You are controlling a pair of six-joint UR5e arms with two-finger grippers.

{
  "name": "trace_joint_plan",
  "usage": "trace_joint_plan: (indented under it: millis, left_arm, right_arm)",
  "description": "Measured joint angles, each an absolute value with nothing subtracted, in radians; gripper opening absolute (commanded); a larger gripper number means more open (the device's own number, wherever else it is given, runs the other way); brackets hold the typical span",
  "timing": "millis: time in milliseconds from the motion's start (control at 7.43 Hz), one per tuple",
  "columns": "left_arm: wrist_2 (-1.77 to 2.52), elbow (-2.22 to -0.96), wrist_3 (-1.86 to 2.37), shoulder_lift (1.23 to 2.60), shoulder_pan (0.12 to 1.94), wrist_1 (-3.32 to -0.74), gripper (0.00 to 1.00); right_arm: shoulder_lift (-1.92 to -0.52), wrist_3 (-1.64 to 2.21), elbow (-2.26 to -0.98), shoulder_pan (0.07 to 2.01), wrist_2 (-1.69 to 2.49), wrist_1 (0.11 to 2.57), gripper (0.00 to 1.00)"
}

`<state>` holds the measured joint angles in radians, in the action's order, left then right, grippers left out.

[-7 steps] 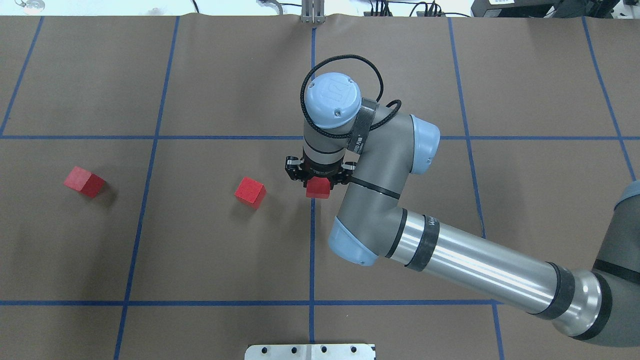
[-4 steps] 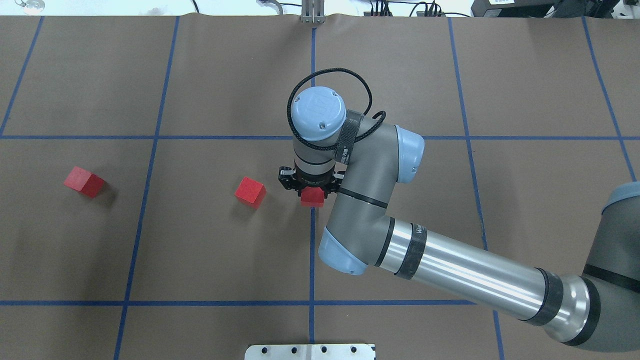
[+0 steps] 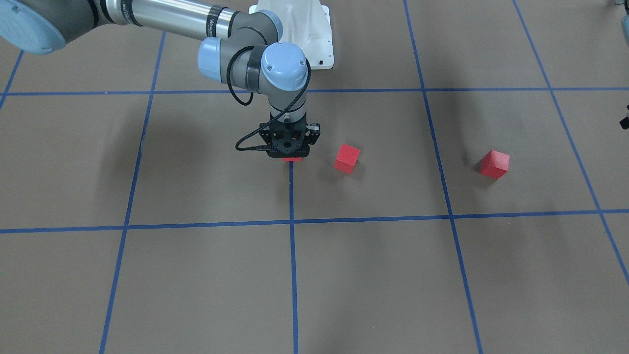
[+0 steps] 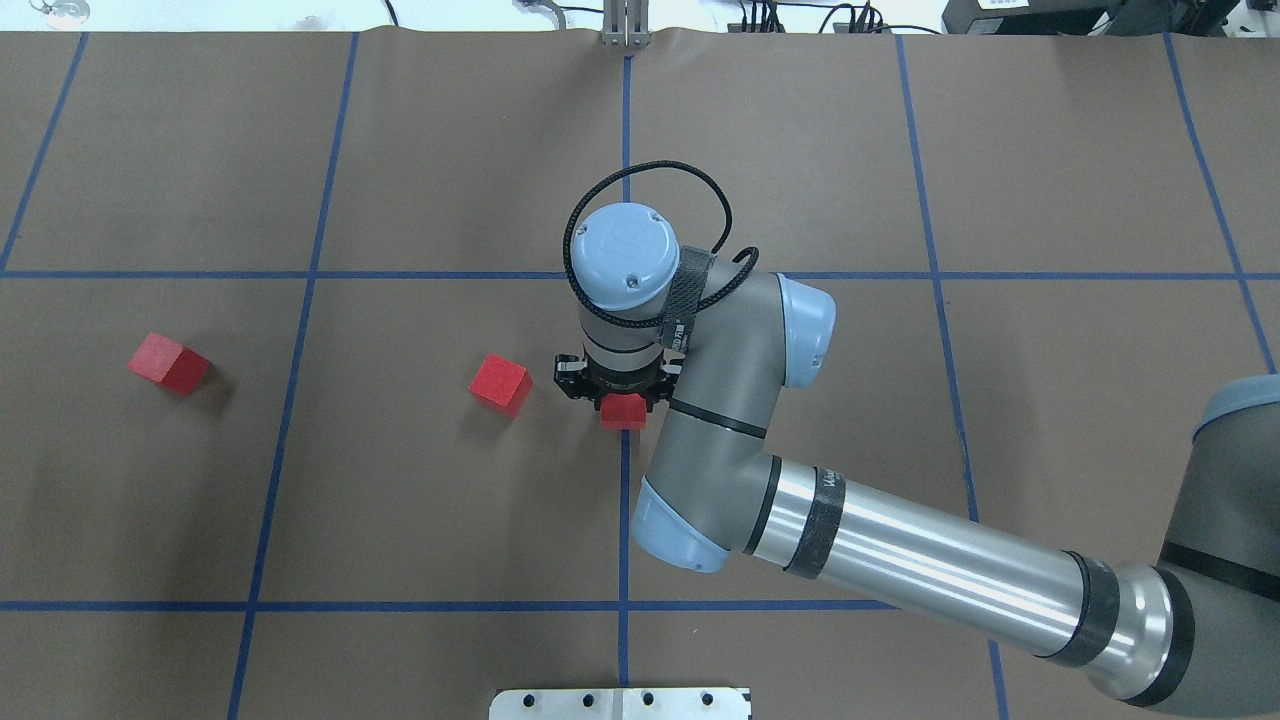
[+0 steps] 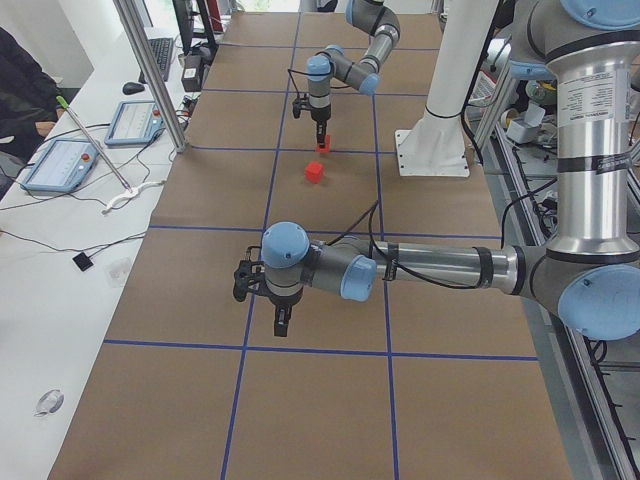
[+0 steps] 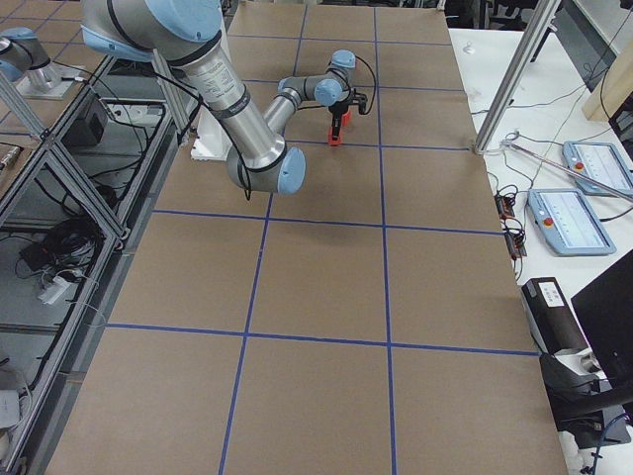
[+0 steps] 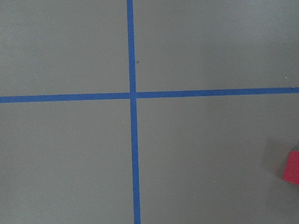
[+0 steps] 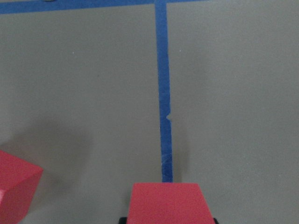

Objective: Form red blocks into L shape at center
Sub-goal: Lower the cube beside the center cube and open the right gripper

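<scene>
My right gripper (image 4: 622, 398) is shut on a red block (image 4: 622, 411) and holds it low over the table's centre, on the middle blue line. The block also shows in the right wrist view (image 8: 169, 203) and the front view (image 3: 292, 159). A second red block (image 4: 500, 383) lies just left of it, apart from it, and shows in the right wrist view (image 8: 16, 189). A third red block (image 4: 168, 362) lies far left. My left gripper (image 5: 281, 318) hangs over the table's left part. I cannot tell whether it is open. A red block edge (image 7: 292, 167) shows in its wrist view.
Blue tape lines (image 4: 623, 500) divide the brown table into squares. A white mounting plate (image 4: 620, 703) sits at the near edge, and a metal bracket (image 4: 625, 25) at the far edge. Tablets (image 5: 60, 165) lie on a side bench beyond the table.
My right gripper has moved left, toward the robot and lower with the red block, closer to the second block. The other two blocks have not moved.
</scene>
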<state>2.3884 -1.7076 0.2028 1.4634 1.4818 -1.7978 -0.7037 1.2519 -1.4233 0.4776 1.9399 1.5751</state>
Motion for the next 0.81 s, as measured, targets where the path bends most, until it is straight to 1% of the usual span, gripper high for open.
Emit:
trace_joint_plan:
  millis: [135,269,404,538,673,807]
  left_arm:
    - [2.388,-1.708,0.203,1.463,1.482,-1.798,1.0]
    - [2.388,-1.709,0.204,1.463,1.482,-1.798,1.0]
    - [2.388,-1.709,0.204,1.463,1.482,-1.798,1.0]
    - [2.388,-1.708,0.204,1.463,1.482,-1.798,1.0]
    - [2.388,-1.709,0.204,1.463,1.482,-1.798,1.0]
    - [2.388,-1.71,0.204,1.463,1.482,-1.798,1.0]
  right_arm:
    - [-0.704,1.25,-1.418,0.474,1.934,1.574,0.07]
    - [-0.703,1.249,-1.413,0.472,1.931,1.574,0.1]
    - [-0.702,1.249,-1.409,0.472,1.93,1.574,0.16]
    - [-0.701,1.249,-1.407,0.471,1.93,1.573,0.34]
    - [-0.7,1.249,-1.403,0.47,1.93,1.571,0.43]
    - [-0.7,1.249,-1.399,0.47,1.93,1.565,0.49]
